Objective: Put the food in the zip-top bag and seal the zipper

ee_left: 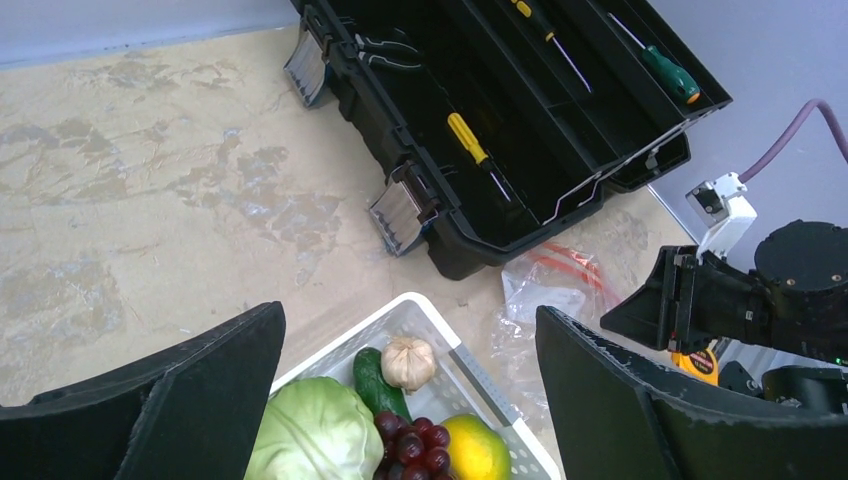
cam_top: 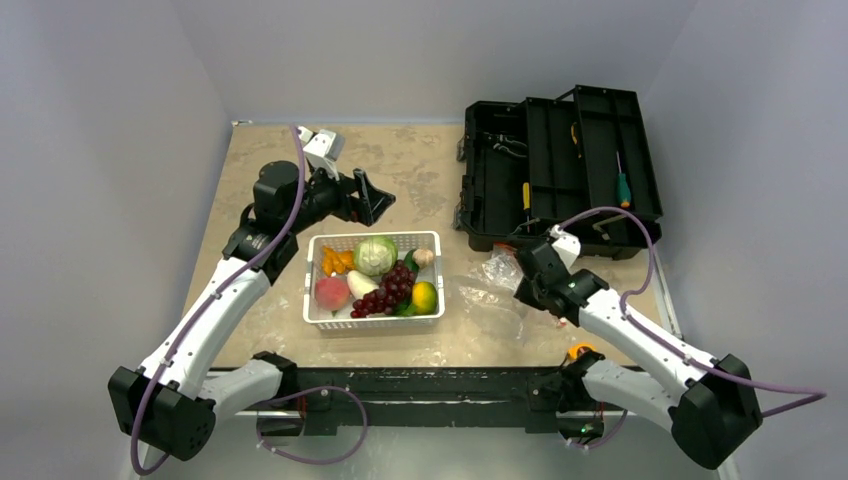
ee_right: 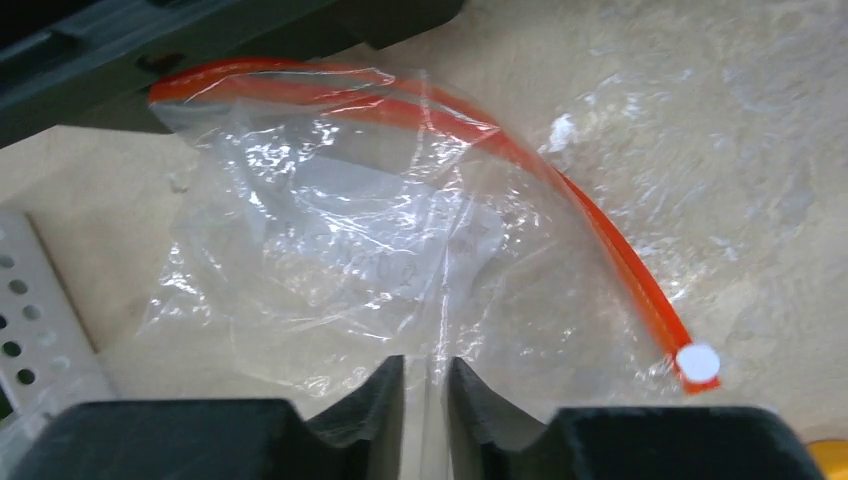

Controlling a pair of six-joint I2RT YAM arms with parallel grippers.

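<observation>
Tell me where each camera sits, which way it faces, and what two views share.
Top external: above and behind the bases, looking down at the table; left arm and right arm show.
Left wrist: on the left arm, facing across the white basket toward the toolbox; open left claw frames it.
Right wrist: low over the zip-top bag, looking down; right claw pinches its plastic.
Shared: both wrist views show the zipper.

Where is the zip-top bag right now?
In the top view the zip-top bag lies right of centre, between the white basket and the black toolbox, a fold of its plastic between the right arm's fingers.
</observation>
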